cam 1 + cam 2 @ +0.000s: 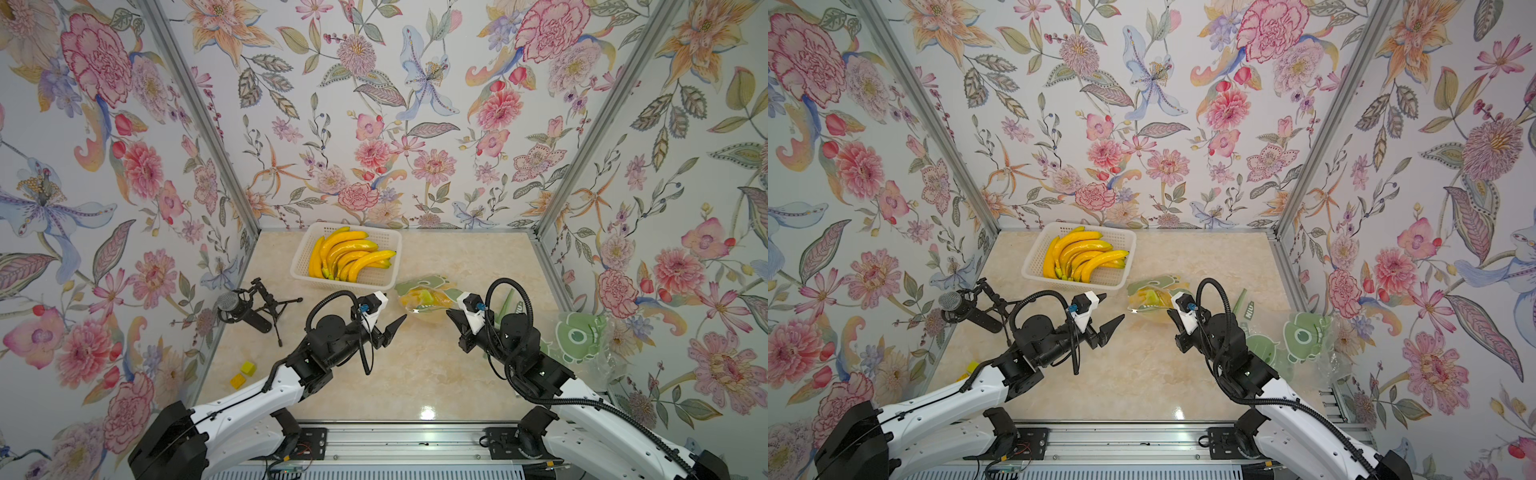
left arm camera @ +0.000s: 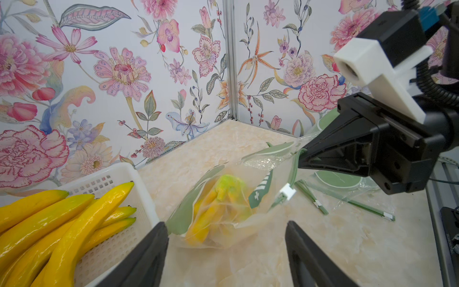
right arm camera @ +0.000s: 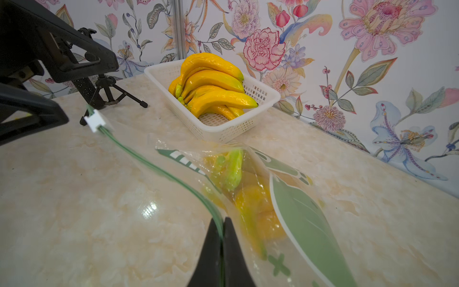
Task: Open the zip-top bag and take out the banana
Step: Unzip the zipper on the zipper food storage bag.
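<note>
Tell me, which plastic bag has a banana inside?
The bag pinched by the right hand: yellow fruit shows through. The other bags by the right wall look empty.

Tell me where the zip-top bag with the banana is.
In both top views the zip-top bag lies on the table beside the near right corner of the white basket, its green zip edge pinched by the shut right end effector.

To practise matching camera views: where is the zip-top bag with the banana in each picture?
In a top view: zip-top bag at the right gripper tip, beside the white basket.
In a top view: the bag, same spot.
Left wrist: just beyond the open left gripper.
Right wrist: zip edge pinched in the shut right gripper.
Shared landmark: the white basket, in all four.
</note>
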Controlling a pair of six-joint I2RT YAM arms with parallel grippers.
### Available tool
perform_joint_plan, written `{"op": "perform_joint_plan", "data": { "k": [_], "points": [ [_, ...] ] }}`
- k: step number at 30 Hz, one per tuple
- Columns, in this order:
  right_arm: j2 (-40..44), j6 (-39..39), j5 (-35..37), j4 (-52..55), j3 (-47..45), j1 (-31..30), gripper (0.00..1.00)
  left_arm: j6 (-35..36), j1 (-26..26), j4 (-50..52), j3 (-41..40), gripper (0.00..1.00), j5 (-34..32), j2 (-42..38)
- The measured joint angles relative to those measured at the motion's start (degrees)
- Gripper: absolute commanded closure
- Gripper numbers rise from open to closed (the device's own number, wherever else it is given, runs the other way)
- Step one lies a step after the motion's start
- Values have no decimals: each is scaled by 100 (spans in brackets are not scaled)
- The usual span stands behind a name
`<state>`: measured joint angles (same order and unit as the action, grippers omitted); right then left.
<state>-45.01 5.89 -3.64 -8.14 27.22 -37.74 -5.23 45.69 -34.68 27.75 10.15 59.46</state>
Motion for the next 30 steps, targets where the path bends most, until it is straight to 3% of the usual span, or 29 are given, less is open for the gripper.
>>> {"op": "perform_joint_plan", "data": {
  "k": [9, 14, 20, 26, 30],
  "points": [
    [-149, -118, -111, 87, 122, 160, 100, 551, 61, 149, 765, 48, 837, 815],
    [-162, -151, -116, 109, 170, 227, 100, 745, 76, 315, 804, 56, 1226, 977],
    [-190, -197, -155, 116, 170, 264, 100, 933, 83, 570, 911, 73, 1432, 1215],
    [-214, -236, -151, 118, 170, 293, 100, 1043, 83, 660, 981, 77, 1473, 1268],
    [-214, -289, -160, 125, 170, 372, 100, 1091, 83, 693, 981, 70, 1464, 1268]
  ]
}}
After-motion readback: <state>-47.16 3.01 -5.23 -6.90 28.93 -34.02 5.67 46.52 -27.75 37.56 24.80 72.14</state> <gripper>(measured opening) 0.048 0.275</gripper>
